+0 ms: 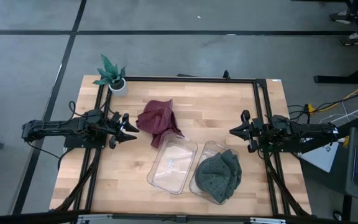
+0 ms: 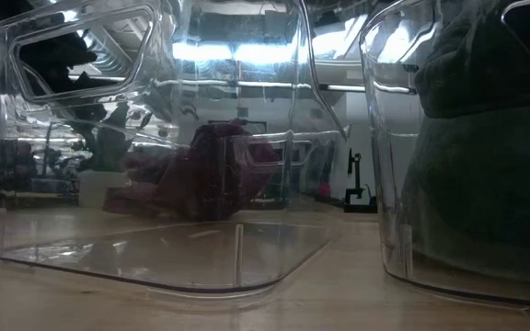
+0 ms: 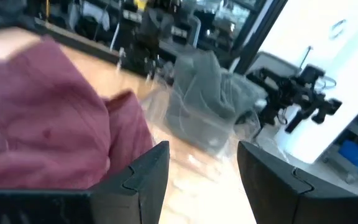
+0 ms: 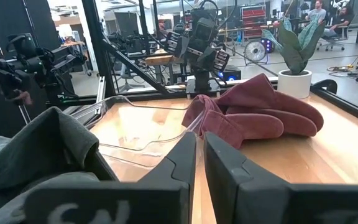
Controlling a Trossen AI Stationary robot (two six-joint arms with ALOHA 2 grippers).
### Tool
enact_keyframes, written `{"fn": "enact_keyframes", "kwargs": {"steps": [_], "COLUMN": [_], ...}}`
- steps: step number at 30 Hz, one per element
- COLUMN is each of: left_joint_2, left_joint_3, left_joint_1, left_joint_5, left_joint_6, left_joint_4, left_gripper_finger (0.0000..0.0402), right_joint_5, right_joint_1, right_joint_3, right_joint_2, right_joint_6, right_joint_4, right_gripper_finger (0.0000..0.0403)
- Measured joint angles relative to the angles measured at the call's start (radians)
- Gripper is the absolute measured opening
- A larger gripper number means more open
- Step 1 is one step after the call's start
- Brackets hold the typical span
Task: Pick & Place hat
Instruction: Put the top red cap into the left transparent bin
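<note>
The green hat (image 1: 217, 176) already sits in its bin (image 1: 207, 150), while the maroon hat (image 1: 158, 122) lies on the surface (image 1: 229, 106) beside the empty bin (image 1: 171, 164), left gripper (image 1: 131, 129) partly open, right gripper (image 1: 234, 131) nearly closed, empty.

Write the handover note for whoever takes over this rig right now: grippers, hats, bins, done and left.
Left gripper: open, empty, just beside the maroon hat, not touching it as far as the high view shows.
Right gripper: shut, empty, parked at the table's right side, above the green hat's bin.
Green hat: already in the right clear bin.
Maroon hat: on the bare table, its edge reaching the rim of the left clear bin, which holds no hat.
Done: green hat placed.
Left: likely pick the maroon hat and drop it in the left clear bin.
</note>
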Motion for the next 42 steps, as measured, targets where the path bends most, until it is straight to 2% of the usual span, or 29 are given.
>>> {"fn": "enact_keyframes", "kwargs": {"steps": [3,5,11,14,16,24,29,37,40,42], "left_joint_2": [0.0,0.0,0.0,0.006,0.008,0.017,0.017,0.045,0.062,0.087], "left_joint_3": [0.0,0.0,0.0,0.0,0.0,0.0,0.024,0.085,0.145,0.211], "left_joint_1": [0.0,0.0,0.0,0.001,0.0,-0.001,-0.001,-0.001,-0.007,-0.024], "left_joint_5": [-0.04,-0.048,-0.044,-0.118,-0.111,0.028,0.043,-0.005,-0.052,-0.121], "left_joint_6": [-0.002,-0.059,-0.419,-0.436,-0.453,-0.359,-0.335,-0.235,-0.153,-0.069], "left_joint_4": [0.04,0.079,0.114,0.082,0.072,0.078,0.078,0.057,-0.058,-0.181], "left_gripper_finger": [0.0184,0.0184,0.0184,0.0184,0.0184,0.0184,0.0184,0.0184,0.0184,0.0184], "right_joint_5": [0.0,0.0,0.0,0.0,0.0,0.0,0.0,0.0,0.0,0.0], "right_joint_1": [0.0,0.0,0.0,0.0,0.0,0.0,0.0,0.0,0.0,0.0], "right_joint_3": [0.0,0.0,0.0,0.0,0.0,0.0,0.0,0.0,0.0,0.0], "right_joint_2": [0.0,0.0,0.0,0.0,0.0,0.0,0.0,0.0,0.0,0.0], "right_joint_6": [0.001,0.0,0.0,0.0,0.0,0.001,0.0,0.0,0.0,0.0], "right_joint_4": [0.0,0.0,0.0,0.0,0.0,0.0,0.0,0.0,0.0,0.0], "right_gripper_finger": [0.0034,0.0034,0.0034,0.0034,0.0034,0.0034,0.0034,0.0034,0.0034,0.0034]}}
